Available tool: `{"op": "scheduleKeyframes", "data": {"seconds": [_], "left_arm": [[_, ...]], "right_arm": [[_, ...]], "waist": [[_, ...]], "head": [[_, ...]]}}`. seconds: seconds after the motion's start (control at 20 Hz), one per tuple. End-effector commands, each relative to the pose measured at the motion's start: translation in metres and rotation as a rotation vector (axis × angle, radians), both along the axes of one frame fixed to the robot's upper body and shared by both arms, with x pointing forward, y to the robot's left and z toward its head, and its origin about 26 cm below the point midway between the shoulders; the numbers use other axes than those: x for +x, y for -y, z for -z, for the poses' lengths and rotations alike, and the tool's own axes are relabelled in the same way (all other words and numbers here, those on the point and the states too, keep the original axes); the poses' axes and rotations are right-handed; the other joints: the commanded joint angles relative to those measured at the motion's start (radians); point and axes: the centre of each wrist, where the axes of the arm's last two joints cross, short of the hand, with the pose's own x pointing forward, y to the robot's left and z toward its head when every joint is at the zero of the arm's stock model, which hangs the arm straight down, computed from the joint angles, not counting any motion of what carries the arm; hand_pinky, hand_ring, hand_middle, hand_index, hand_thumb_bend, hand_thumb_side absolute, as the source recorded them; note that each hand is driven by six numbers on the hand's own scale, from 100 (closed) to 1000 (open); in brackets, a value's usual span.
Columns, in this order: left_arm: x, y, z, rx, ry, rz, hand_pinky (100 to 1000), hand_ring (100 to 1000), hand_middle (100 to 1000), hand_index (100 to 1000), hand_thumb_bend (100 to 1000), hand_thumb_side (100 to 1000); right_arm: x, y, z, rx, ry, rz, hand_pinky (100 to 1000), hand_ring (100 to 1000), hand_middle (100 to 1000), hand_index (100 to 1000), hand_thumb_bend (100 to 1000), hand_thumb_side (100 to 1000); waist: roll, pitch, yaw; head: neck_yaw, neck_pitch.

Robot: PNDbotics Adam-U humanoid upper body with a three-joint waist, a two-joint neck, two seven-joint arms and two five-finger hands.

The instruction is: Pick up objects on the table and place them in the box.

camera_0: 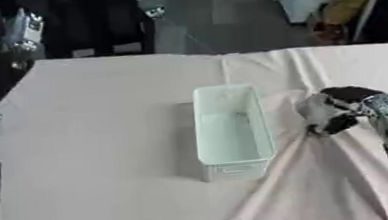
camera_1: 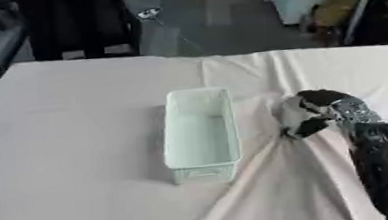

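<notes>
A: So, the box [camera_1: 201,136]: which way does it run?

B: Its long axis runs away from the robot, near to far, tilted only a little. It is a pale, mint-tinted rectangular plastic box, open side up, standing on the worktop [camera_1: 77,142] about midway across. One short end faces the robot, with a slot-like handle in that wall. I can make out nothing inside it.

A: And the fingers?

B: The right hand [camera_1: 308,114] sits just beside the box's right long wall, apart from it. Its fingers [camera_1: 309,128] are closed round a pale greyish object, and a ridge of cloth fans out toward the near edge from under them. Whether anything else lies inside that grip I cannot tell.

A: How many of each?

B: One box, one greyish object, one cloth covering the worktop, two hands in view. The black and silver right forearm [camera_1: 382,161] comes in from the lower right corner.

A: Beyond the worktop?

B: Grey floor and dark furniture at the far edge.
</notes>
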Motion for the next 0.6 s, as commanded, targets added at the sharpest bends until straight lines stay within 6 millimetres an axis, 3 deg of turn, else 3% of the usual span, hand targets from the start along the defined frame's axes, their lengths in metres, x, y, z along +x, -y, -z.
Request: {"op": "scheduleKeyframes", "data": {"seconds": [0.05, 0.35, 0.6], "left_arm": [[-0.002, 0.001, -0.010, 0.020, 0.034, 0.006, 475, 598, 732, 731, 100, 755], [-0.002, 0.000, -0.010, 0.019, 0.033, 0.004, 474, 598, 732, 731, 100, 755], [-0.002, -0.001, -0.010, 0.019, 0.033, -0.004, 474, 599, 733, 731, 100, 754]], "right_arm": [[-0.011, 0.010, 0.014, 0.027, 0.043, 0.030, 100, 100, 178, 268, 100, 298], [-0.012, 0.016, -0.002, 0.181, 0.300, 0.032, 100, 100, 100, 179, 100, 225], [-0.011, 0.022, -0.048, 0.385, 0.543, -0.029, 100, 100, 100, 176, 100, 204]], "waist": [[0.008, 0.002, -0.001], [0.009, 0.004, -0.001], [0.009, 0.004, -0.005]], "head": [[-0.001, -0.003], [0.007, -0.004], [0.016, 0.002]]}}
